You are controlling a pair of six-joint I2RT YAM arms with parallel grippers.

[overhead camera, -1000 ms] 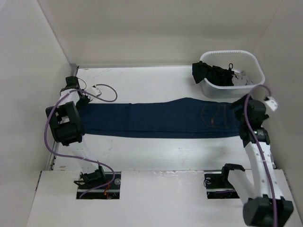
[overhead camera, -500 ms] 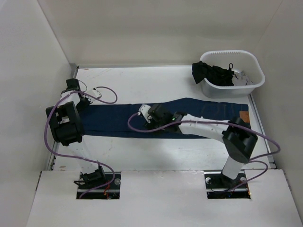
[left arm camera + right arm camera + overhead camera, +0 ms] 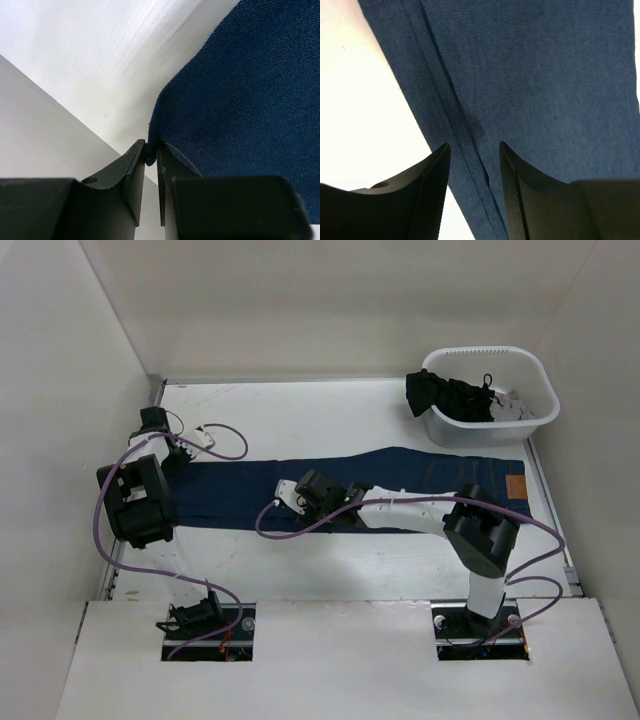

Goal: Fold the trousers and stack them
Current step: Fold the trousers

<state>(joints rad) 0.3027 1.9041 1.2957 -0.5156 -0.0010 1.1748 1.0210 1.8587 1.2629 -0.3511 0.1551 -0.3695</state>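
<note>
Pinching a hem corner of the trousers (image 3: 250, 100), the left pincer (image 3: 151, 155) is clenched on the denim. Its dark fingers (image 3: 134, 170) nearly meet, and only a sliver of cloth shows between them. An orange-brown stitch line runs out from the grip. How much of the hem is caught cannot be made out.

From above, this pincer (image 3: 176, 456) sits at the far-left end of the garment, its tips hidden under the wrist and a purple cable (image 3: 225, 445).

The right pincer (image 3: 473, 150) is released, its fingers spread to either side of a long seam in the cloth (image 3: 545, 75). Whether the tips touch the fabric cannot be told. In the overhead view it (image 3: 305, 490) lies over the middle of the legs, and the right arm (image 3: 420, 508) covers part of the near edge of the denim.

The trousers (image 3: 225, 495) lie flat and stretched lengthwise across the white bench (image 3: 300, 415). A tan patch (image 3: 516, 487) marks the waistband at the right end.

Beyond it stands a white tub (image 3: 445, 432) holding black garments (image 3: 450, 395), one of which droops over the rim.
</note>
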